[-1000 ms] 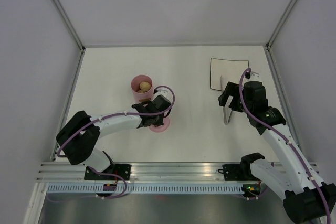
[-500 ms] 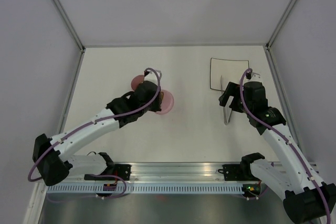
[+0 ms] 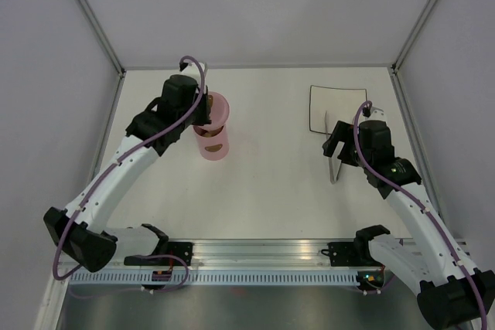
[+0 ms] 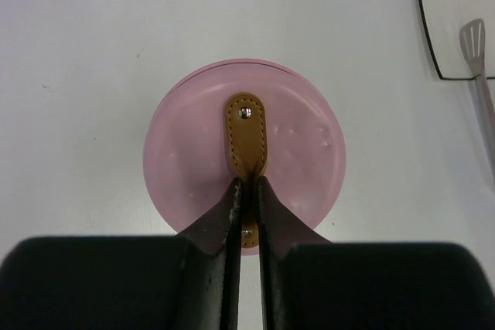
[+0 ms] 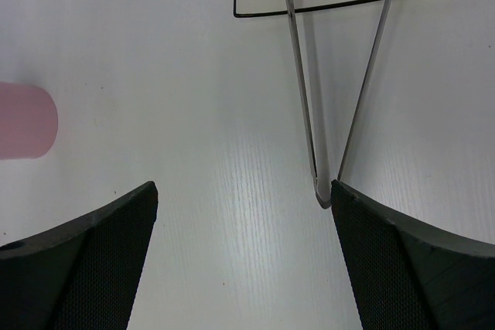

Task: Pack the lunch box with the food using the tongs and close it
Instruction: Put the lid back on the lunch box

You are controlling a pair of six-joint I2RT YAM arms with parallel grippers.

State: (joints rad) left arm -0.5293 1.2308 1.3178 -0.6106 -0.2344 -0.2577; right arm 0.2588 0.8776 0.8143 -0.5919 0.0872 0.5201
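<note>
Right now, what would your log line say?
left gripper: shut on lid handle | lid: over lunch box | right gripper: open above tongs

Upright pink lunch box point(image 3: 214, 148), brown-handled lid point(image 4: 298, 160) over its mouth, silver tongs point(image 3: 334, 169) flat, well apart

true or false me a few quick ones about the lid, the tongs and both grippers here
1. The left gripper is shut on the brown handle of the lid. True.
2. The right gripper is clamped on the tongs. False: its jaws stand wide open and the tongs lie on the table between them.
3. The tongs' tips rest over the plate. True.
4. The lid lies flat on the table beside the lunch box. False: it is held at the top of the lunch box.
</note>
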